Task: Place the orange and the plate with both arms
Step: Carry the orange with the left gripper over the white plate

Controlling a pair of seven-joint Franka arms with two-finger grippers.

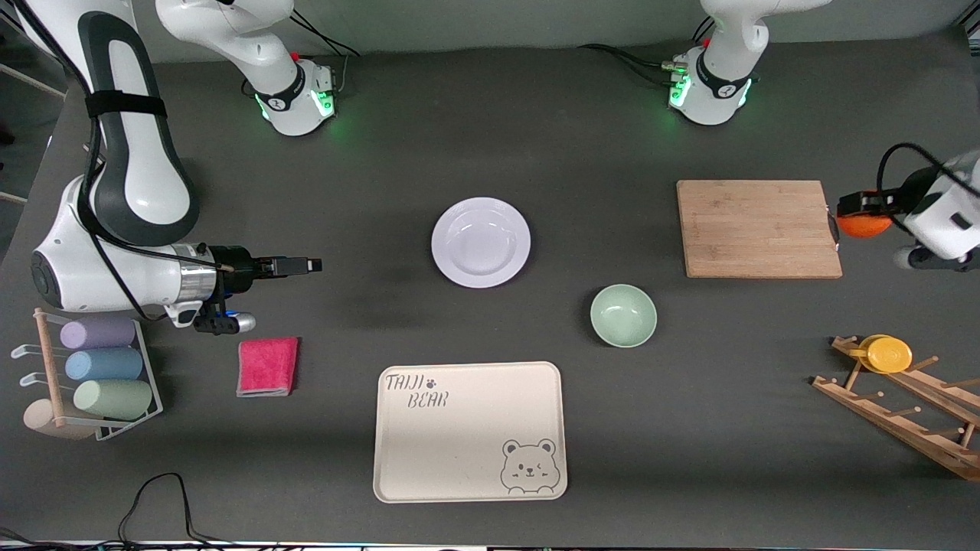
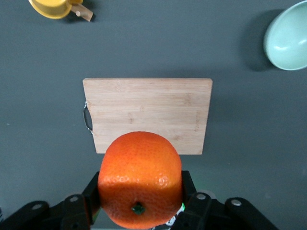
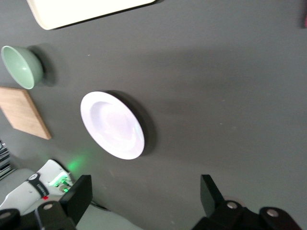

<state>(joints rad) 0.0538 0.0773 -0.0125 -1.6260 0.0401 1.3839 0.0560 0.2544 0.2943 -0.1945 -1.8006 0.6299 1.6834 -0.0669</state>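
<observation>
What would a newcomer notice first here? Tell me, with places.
First, the bright orange clamped in the left gripper, in the air just off the cutting board's edge at the left arm's end of the table. Next, the white plate lying alone mid-table, with the right gripper open and empty toward the right arm's end. Then the bear tray, nearest the front camera.

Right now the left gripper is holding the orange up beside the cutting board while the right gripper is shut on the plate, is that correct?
Not quite. The right gripper is open and holds nothing; the right wrist view shows the plate lying apart from it on the table. The left gripper does hold the orange beside the cutting board.
</observation>
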